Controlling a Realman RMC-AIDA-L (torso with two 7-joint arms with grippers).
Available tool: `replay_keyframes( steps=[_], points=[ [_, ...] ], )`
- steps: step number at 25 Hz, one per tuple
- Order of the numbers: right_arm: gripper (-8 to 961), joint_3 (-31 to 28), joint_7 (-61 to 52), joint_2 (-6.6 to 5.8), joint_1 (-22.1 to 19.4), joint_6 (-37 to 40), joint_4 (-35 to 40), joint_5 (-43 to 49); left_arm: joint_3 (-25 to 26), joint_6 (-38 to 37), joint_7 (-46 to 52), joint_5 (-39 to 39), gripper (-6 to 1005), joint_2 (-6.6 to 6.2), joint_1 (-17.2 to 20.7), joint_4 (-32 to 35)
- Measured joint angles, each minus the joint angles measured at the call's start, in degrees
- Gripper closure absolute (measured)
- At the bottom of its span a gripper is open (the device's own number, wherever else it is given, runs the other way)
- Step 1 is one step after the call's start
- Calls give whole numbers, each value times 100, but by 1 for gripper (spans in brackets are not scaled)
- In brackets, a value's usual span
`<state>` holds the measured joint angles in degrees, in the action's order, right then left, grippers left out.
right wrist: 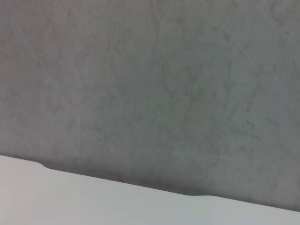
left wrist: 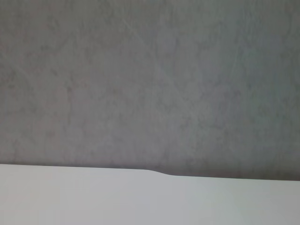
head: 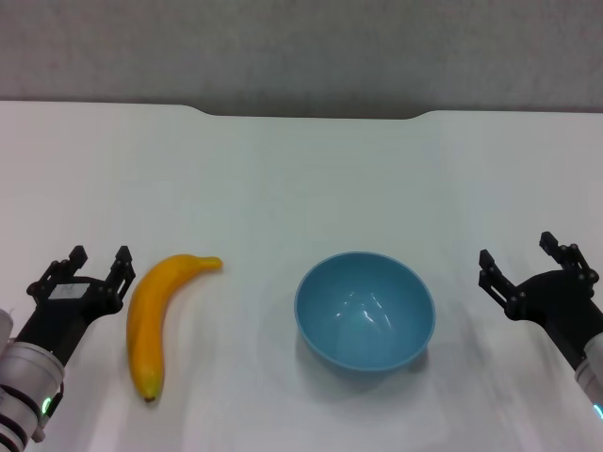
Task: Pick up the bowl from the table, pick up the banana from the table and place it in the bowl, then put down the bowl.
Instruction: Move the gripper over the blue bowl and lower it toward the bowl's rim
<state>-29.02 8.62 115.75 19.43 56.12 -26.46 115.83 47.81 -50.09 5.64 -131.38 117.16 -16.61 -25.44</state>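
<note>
A glossy light-blue bowl (head: 365, 312) stands upright and empty on the white table (head: 301, 179), right of centre near the front. A yellow-orange banana (head: 154, 316) lies on the table to its left, stem toward the bowl, dark tip toward the front. My left gripper (head: 100, 265) is open and empty just left of the banana. My right gripper (head: 520, 257) is open and empty to the right of the bowl, apart from it. Both wrist views show only the table's far edge (left wrist: 154, 171) and the wall, with no bowl or banana.
The table's far edge has a shallow notch (head: 311, 114), which also shows in the right wrist view (right wrist: 117, 183). A grey wall (head: 301, 47) stands behind the table.
</note>
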Motion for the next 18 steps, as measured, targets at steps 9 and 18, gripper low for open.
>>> replay_keyframes(
  steps=[9, 18],
  points=[
    [75, -7, 0, 0, -1, 5, 0, 1, 0, -7, 8, -2, 370, 0, 0, -32],
    [76, 8, 0, 0, -1, 5, 0, -12, -4, -10, 8, -1, 369, 0, 6, -31]
  ],
)
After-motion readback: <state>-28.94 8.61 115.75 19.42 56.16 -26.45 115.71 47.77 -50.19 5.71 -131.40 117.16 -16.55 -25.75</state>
